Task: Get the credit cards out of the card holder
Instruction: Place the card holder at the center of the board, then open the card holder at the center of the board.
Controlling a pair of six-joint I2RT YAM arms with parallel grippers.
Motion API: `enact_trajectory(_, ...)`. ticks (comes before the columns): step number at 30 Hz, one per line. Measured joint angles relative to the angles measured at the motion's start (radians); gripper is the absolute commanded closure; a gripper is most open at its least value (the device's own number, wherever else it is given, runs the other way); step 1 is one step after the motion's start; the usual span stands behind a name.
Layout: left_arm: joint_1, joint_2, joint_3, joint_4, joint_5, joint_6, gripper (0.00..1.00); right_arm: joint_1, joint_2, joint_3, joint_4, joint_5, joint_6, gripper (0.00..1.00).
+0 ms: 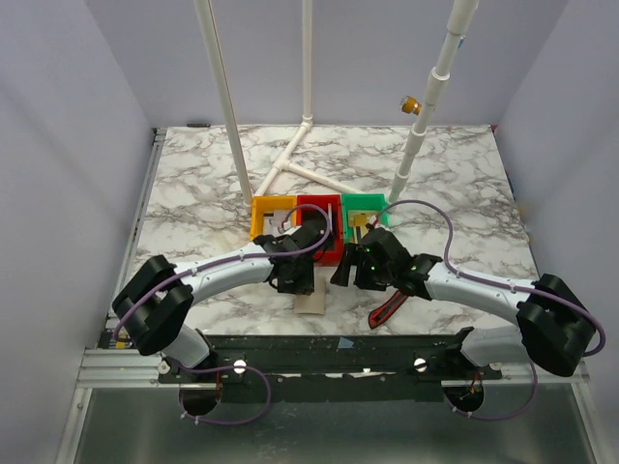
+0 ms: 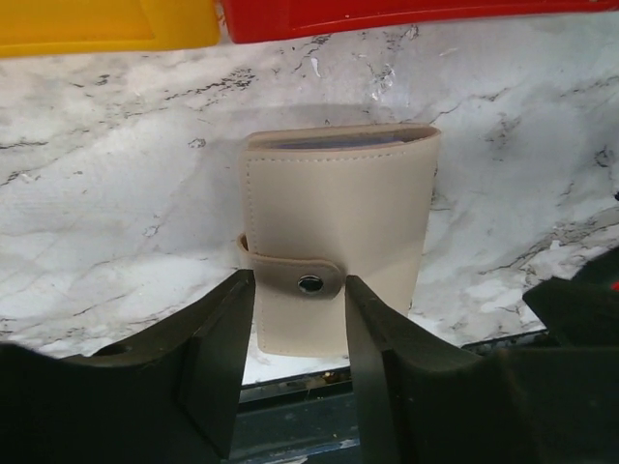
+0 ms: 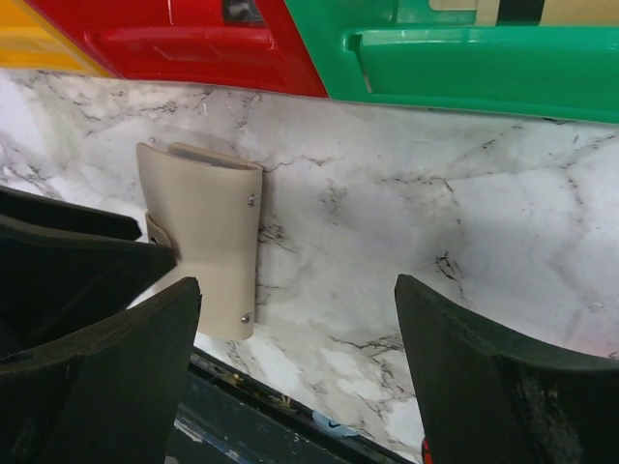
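Card holder (image 2: 338, 222) lies snapped shut mid-frame, left gripper (image 2: 298, 280) spread apart at its lower end, right gripper (image 3: 295, 285) splayed wide beside it.

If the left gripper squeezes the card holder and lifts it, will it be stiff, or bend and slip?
Probably fairly stiff: the card holder is snapped shut and looks filled at its top edge. Its smooth skin may slip in the left gripper. Lying flat on the table, it should slide, not tip.
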Motion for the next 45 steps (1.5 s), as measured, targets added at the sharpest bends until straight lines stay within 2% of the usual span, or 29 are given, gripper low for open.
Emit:
enact_trajectory(10, -0.016, 0.072, 0.014, 0.007, -0.021, 0.008, 0.68, 0.006, 0.002, -0.015, 0.069, -0.031, 0.034, 0.25)
enact_trajectory(17, -0.019, 0.072, 0.013, 0.017, -0.028, -0.001, 0.84, 0.023, 0.037, -0.015, 0.095, -0.048, 0.041, 0.39)
enact_trajectory(24, -0.019, 0.051, -0.005, 0.037, -0.028, -0.003, 1.0, 0.058, 0.106, -0.013, 0.112, -0.052, 0.041, 0.39)
enact_trajectory(32, -0.019, 0.03, -0.029, 0.069, -0.021, -0.003, 1.0, 0.095, 0.182, 0.05, 0.117, -0.051, 0.04, 0.41)
enact_trajectory(40, -0.013, -0.017, -0.064, 0.117, 0.021, -0.005, 1.0, 0.125, 0.267, 0.112, 0.106, -0.036, 0.029, 0.68)
enact_trajectory(45, 0.008, -0.069, -0.098, 0.134, 0.044, -0.005, 1.0, 0.131, 0.312, 0.153, 0.066, -0.002, 0.032, 0.75)
